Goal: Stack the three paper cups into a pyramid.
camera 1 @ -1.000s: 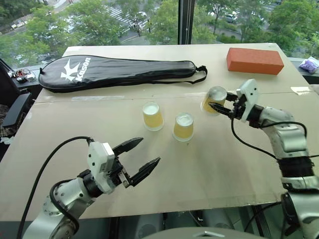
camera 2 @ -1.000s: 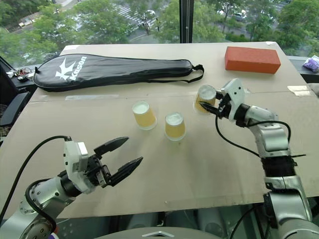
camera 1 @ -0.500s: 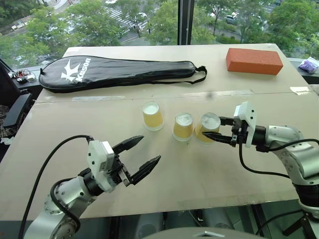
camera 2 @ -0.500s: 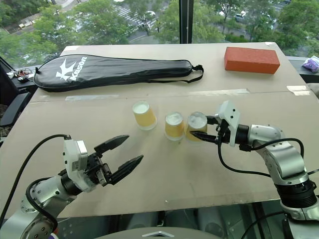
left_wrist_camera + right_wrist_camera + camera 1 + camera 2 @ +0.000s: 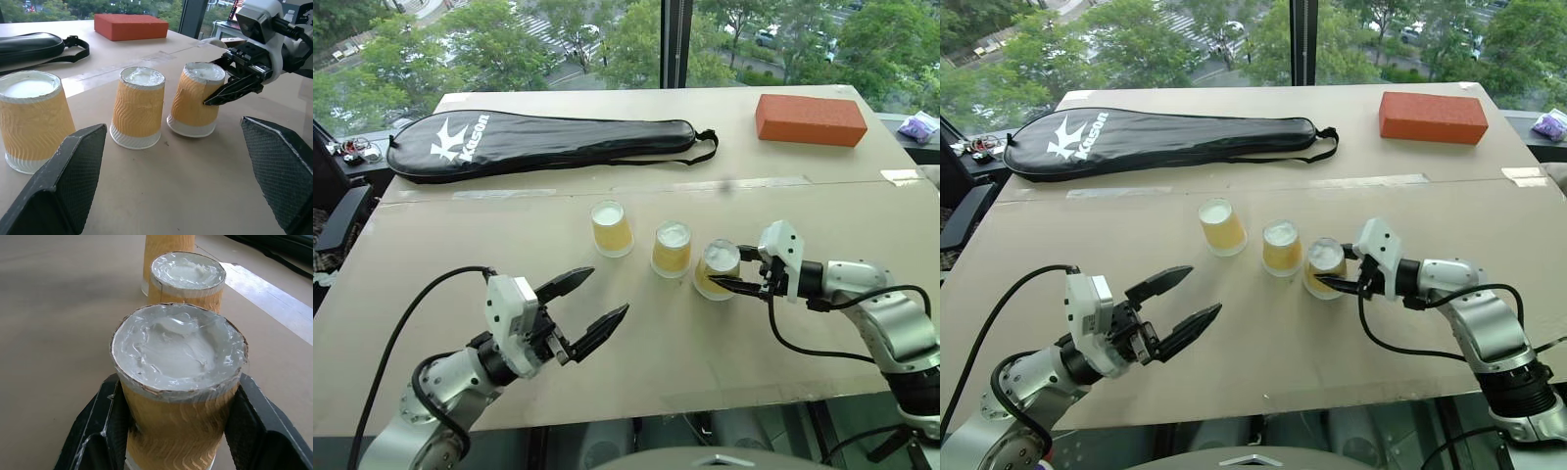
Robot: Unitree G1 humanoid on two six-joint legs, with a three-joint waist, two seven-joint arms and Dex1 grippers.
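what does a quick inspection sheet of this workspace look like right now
surface: tan table, taped seam across it
job's things: three paper cups upside down in a row; left cup and middle cup standing free; right cup tilted beside the middle cup; nothing stacked yet
clutter: black racket bag and orange brick at the far side
grippers: right gripper shut on the right cup; left gripper open, holding nothing, nearer than the cups
cables: black cable looping off the left arm, another off the right arm
surroundings: window with trees outside
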